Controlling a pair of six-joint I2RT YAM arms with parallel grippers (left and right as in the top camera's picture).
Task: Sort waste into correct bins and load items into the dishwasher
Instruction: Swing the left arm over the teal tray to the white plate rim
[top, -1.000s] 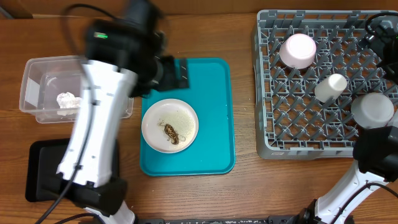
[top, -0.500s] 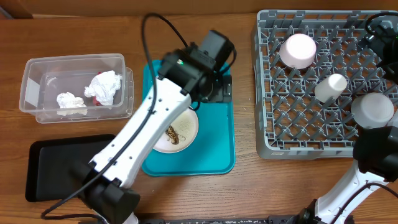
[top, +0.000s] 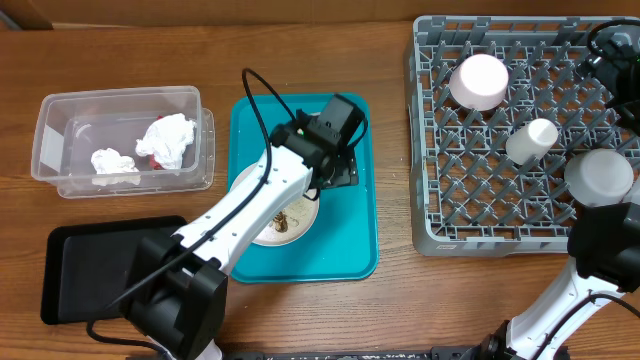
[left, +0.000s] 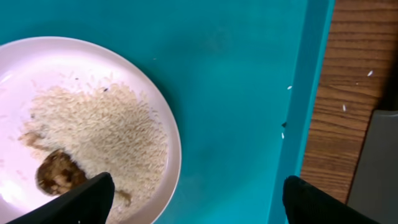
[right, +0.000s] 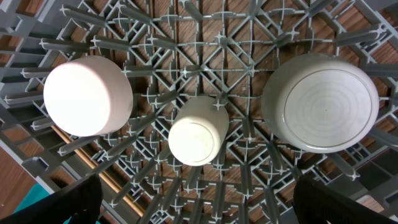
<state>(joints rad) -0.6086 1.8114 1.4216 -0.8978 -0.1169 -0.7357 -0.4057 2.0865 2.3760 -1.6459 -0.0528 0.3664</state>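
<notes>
— Which step is this?
— Clearing the plate (left: 74, 112), I'd say: rice (left: 106, 130) and a brown scrap (left: 56, 174) lie on it, on the teal tray (left: 249, 74). The left claw (left: 199, 199) hangs spread wide, one finger over the plate's rim, the other near the tray's edge.
— Next?
— Probably pinch that rim and tip into the black tray (top: 80, 270), well away from the claw. The right claw (right: 196, 202) is spread above the dish rack (right: 249, 37).
— Any writing?
— None legible.

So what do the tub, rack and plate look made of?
Tub: likely clear plastic, glossy; tissues show through its walls.
Rack: grey moulded plastic, matte, thin lattice pegs.
Plate: pinkish-white, smooth; ceramic or melamine, cannot tell which.
</notes>
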